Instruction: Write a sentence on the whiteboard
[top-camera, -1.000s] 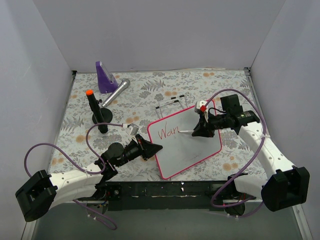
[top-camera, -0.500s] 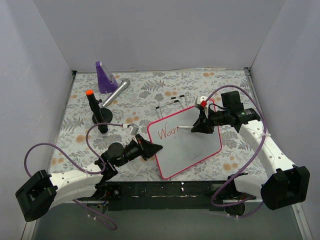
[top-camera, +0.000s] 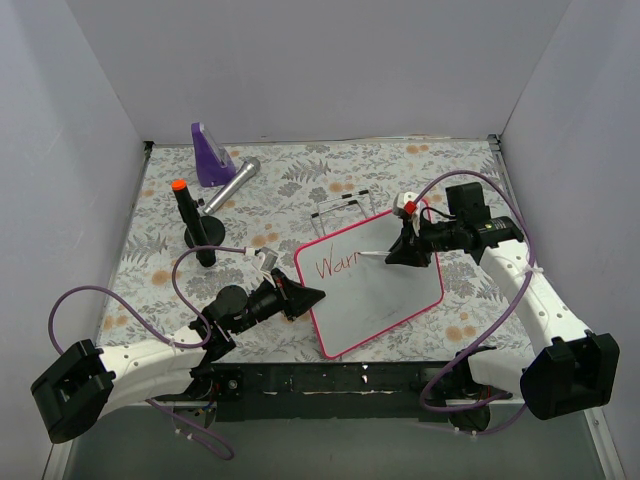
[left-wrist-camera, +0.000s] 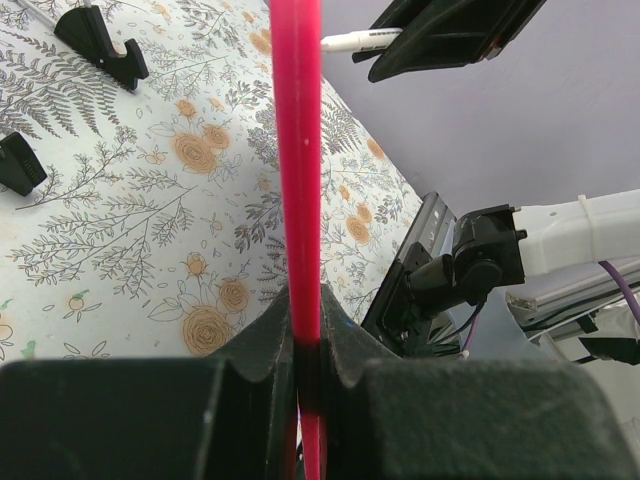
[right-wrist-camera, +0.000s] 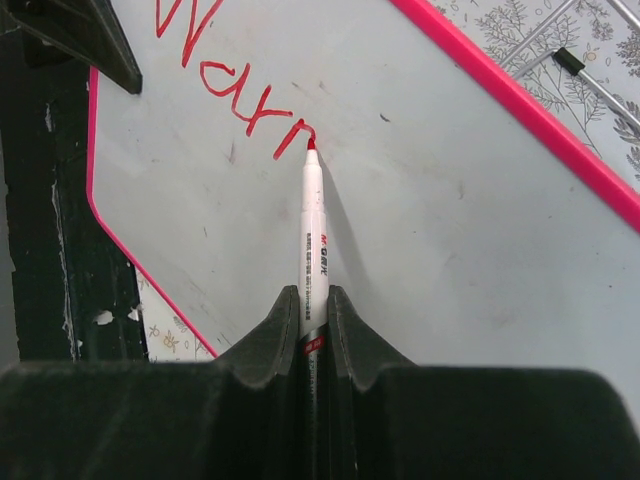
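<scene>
Right gripper (right-wrist-camera: 313, 300): you have it clamped on the white marker (right-wrist-camera: 313, 240), whose red tip touches the board.
Left gripper (left-wrist-camera: 310, 310): pinched shut on the pink frame of the whiteboard (top-camera: 380, 295) — its left edge.
Sentence (right-wrist-camera: 235, 90): reads "Warn" — board's upper left.

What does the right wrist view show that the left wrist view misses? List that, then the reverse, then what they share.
Right wrist only: the whiteboard face-on, with the sentence started in red, reading "Warn" at this point, and the marker tip touching the last stroke.
Left wrist only: the board's pink frame, seen edge-on, and two black pieces lying on the floral cloth.
Both: the whiteboard, the left tool, the marker, and the right tool shut on the marker.
</scene>
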